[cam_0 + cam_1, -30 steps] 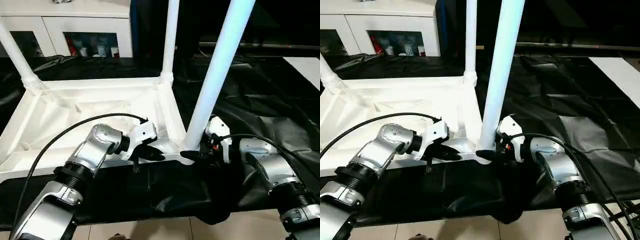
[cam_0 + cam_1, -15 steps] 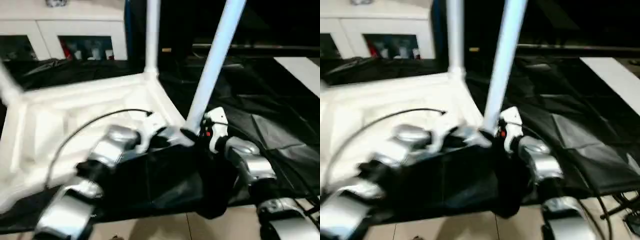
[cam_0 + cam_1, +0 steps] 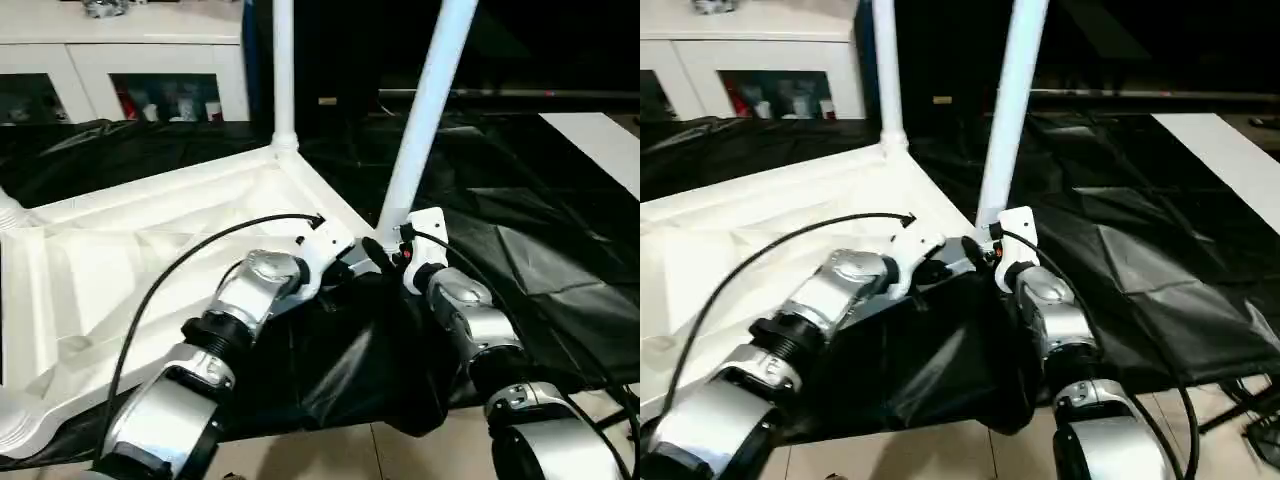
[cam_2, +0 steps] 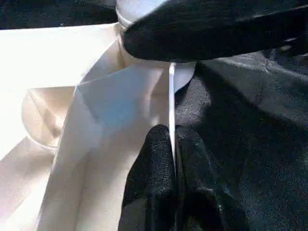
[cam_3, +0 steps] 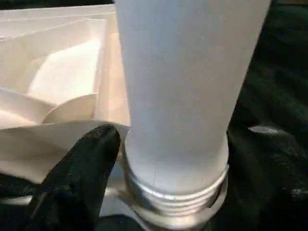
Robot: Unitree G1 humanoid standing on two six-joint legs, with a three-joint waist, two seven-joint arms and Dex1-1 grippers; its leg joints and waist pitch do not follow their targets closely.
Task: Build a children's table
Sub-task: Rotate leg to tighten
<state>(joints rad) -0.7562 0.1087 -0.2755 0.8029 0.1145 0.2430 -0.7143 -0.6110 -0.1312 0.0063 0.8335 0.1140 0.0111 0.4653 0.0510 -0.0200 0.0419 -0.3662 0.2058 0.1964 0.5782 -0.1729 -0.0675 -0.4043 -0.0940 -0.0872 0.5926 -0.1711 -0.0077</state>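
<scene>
The children's table lies upside down: a white ribbed tabletop (image 3: 150, 250) on the black cloth. One white leg (image 3: 283, 70) stands in the far corner socket, and a stub of another (image 3: 8, 212) shows at the left edge. At the near right corner a third leg (image 3: 425, 110) rises, leaning slightly, with screw threads (image 5: 178, 192) showing at its base. My right gripper (image 3: 385, 255) is at that leg's base, against the socket. My left gripper (image 4: 172, 144) is shut on the tabletop's thin rim just left of that corner.
Black cloth (image 3: 520, 250) covers the work table and is bunched under the near corner and my forearms. A white cabinet (image 3: 120, 60) stands behind at the left. Tiled floor (image 3: 400, 450) shows below the table's front edge.
The tabletop has turned, its near right corner swinging away from me with both grippers staying at it. The view has shifted as well.
</scene>
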